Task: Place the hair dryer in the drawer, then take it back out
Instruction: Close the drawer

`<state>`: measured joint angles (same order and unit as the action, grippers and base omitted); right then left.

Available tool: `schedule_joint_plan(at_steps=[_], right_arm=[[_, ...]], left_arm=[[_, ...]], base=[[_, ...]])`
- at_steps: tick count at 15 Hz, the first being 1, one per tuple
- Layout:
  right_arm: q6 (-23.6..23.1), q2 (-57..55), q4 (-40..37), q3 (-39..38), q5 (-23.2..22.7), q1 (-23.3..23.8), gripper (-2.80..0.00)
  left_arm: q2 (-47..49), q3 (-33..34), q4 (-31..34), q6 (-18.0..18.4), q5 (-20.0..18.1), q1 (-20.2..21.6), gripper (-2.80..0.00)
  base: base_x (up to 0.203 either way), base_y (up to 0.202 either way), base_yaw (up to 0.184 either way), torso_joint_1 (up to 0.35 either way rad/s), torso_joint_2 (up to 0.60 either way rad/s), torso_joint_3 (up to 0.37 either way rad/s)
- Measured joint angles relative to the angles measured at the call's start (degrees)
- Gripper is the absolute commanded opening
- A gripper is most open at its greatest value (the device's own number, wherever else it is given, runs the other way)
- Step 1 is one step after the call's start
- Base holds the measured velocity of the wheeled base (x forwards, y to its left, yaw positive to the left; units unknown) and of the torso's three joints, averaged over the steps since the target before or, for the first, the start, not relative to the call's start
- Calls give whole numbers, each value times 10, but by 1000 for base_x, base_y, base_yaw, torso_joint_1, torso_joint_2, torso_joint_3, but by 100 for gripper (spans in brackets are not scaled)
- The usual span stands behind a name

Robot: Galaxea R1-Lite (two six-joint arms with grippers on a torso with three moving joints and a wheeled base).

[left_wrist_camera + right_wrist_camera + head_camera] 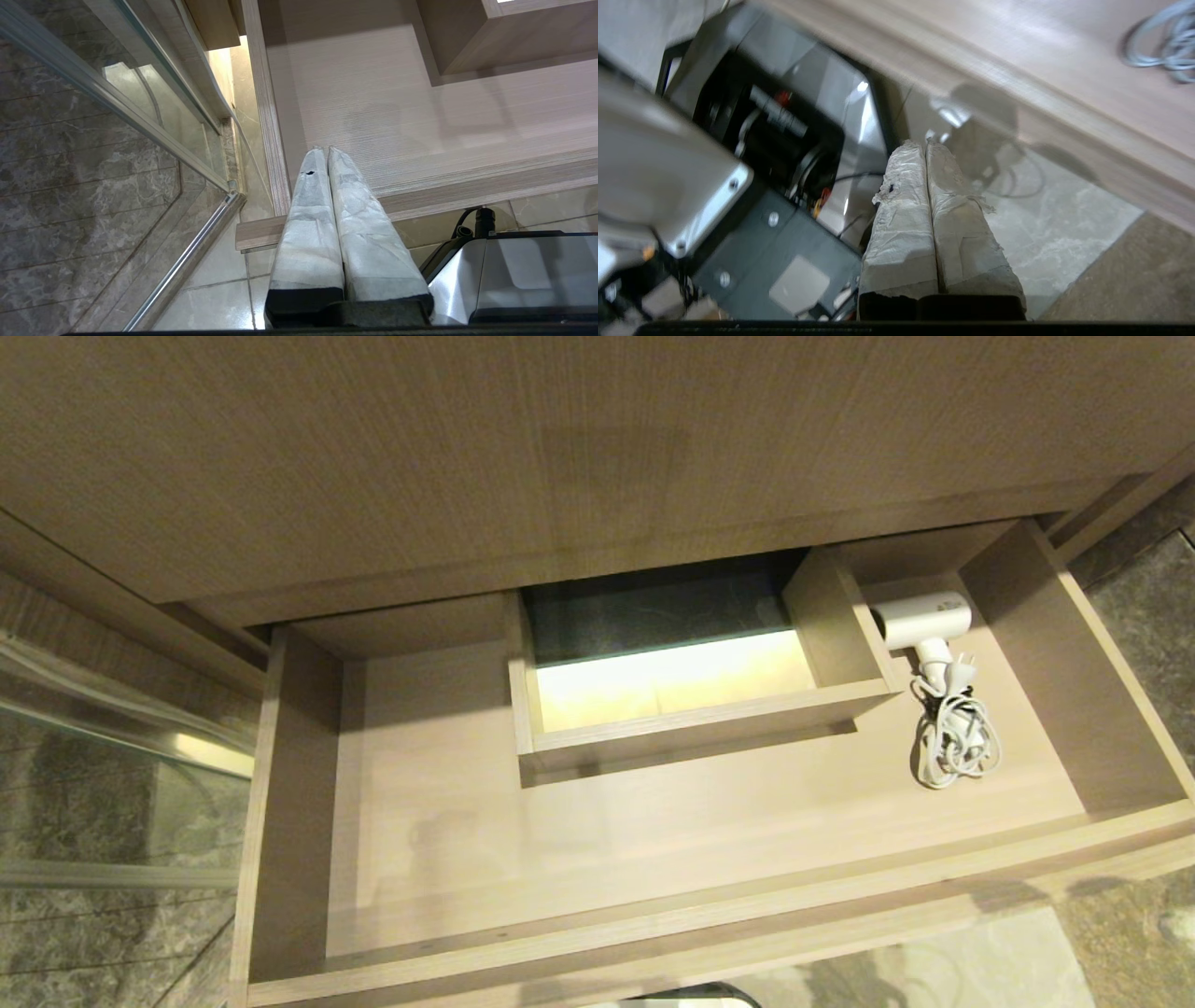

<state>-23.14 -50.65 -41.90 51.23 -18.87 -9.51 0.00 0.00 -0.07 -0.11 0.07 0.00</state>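
head view: the drawer (653,840) stands pulled out under a taller wood-grain panel (560,448), with a boxed cutout (691,709) at the middle of its back edge. the dryer (924,621) lies on the drawer floor in the back right corner, between the cutout's right wall and the drawer's right wall, its white body lying crosswise and its handle pointing toward the front edge. its bundled cord (954,742) rests on the drawer floor just in front of it, plug on top of the loops (nothing grips either). neither arm shows in this view.

left wrist view: the left end effector (325,149) has its wrapped fingers pressed together, empty, tips over the drawer's front left corner, above the tiled floor (224,289) and beside a glass partition (117,107).

right wrist view: the right end effector (924,143) is closed on nothing, its fingers touching along their length, out in front of the drawer's front edge over the floor, next to the robot's base (784,140). part of the cord shows inside the drawer, well apart from the fingers.
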Motion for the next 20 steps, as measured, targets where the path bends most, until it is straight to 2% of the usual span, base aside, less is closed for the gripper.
schedule_joint_plan(at_steps=[3,5,8,10,14,20], right_arm=[[-8,15,-5,-44,8,-69,-280],[-9,10,-3,-70,33,-93,-280],[-10,-12,10,-102,61,-100,-280],[-10,-37,52,-121,75,-101,-280],[-13,-100,85,-130,100,-101,-280],[-70,-167,91,-131,128,-100,-280]], left_arm=[[0,0,0,0,0,0,-280],[0,0,0,0,0,0,-280],[0,0,0,0,0,0,-280],[0,0,0,-1,0,0,-280],[0,0,0,0,0,0,-280],[0,0,0,0,0,0,-280]], base=[[0,0,0,0,0,0],[0,0,0,0,0,0],[0,0,0,0,0,0],[0,0,0,0,0,0],[0,0,0,0,0,0],[0,0,0,0,0,0]])
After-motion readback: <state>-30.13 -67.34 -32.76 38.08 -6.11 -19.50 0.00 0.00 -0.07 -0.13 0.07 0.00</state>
